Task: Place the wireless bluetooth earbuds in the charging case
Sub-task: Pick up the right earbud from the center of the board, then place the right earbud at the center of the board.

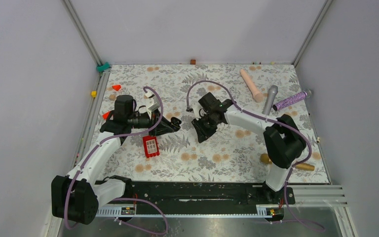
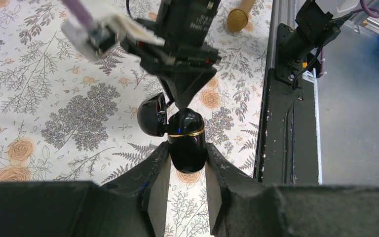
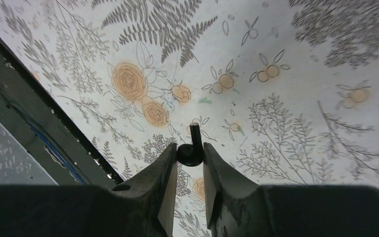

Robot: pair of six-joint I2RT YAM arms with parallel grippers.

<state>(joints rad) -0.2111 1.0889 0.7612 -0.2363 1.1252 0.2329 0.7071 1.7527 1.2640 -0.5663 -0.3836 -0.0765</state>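
Top view: left gripper (image 1: 174,123) and right gripper (image 1: 200,132) faced each other just right of the red block (image 1: 151,146). Left wrist: left jaws clamped the open charging case (image 2: 187,144), steadying it. Right wrist: earbud (image 3: 194,138) pinched, apparently for insertion; other earbud unseen

A: any readable text, labels, numbers?
B: none legible in any view.
A: closest candidates?
B: right arm housing (image 2: 193,15) shows faint tiny pale print in the left wrist view, too small to read.
A: red block (image 1: 150,146)?
B: it carries a white panel split into small cells. No characters resolve from the top view.
A: case (image 2: 187,145), earbud (image 3: 191,150)?
B: the case shows a gold band and a blue glint, no readable logo. The earbud is plain black, no marking readable.
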